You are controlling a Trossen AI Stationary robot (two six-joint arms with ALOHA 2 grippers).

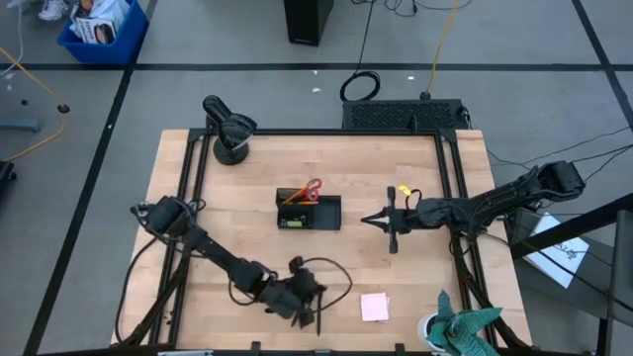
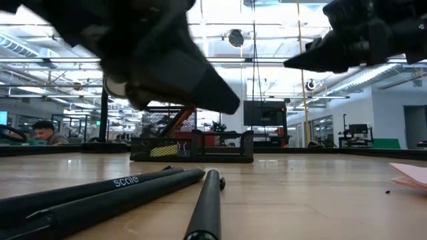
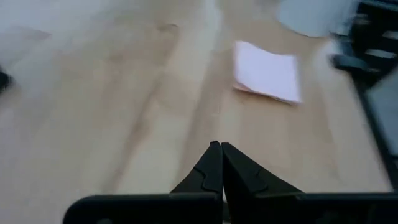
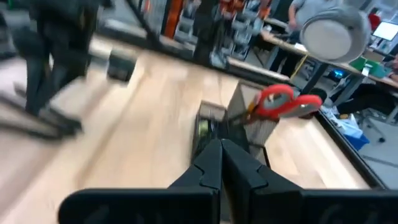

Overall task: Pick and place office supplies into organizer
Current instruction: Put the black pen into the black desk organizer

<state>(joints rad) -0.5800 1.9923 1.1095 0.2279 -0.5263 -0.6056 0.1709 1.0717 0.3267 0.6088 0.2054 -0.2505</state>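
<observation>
Judging what is left: the pink sticky-note pad [image 1: 375, 307] lies flat near the table's front edge, outside the organizer [image 1: 309, 212], and looks like the next thing to fetch.
Organizer: sits mid-table; red-handled scissors [image 1: 313, 189] and an orange pencil [image 1: 293, 197] already stand in it.
Left gripper [image 1: 315, 312]: at the front edge, fingers pressed together, holding nothing.
Right gripper [image 1: 373, 220]: just beside the organizer's right side, pointing at it, fingers also together and empty.
Nearer arm: the left, clearly; the pad is near its tip, toward the table's right, while the right gripper is well apart from it.
Pad's lie: square, so no long axis; one corner points roughly toward the left gripper in the left wrist view [image 3: 266, 70].
Pens: black pens [image 2: 113, 190] lie at the front edge near the left gripper.
Next move, likely: the left fingers must spread before closing on the pad's edge.
</observation>
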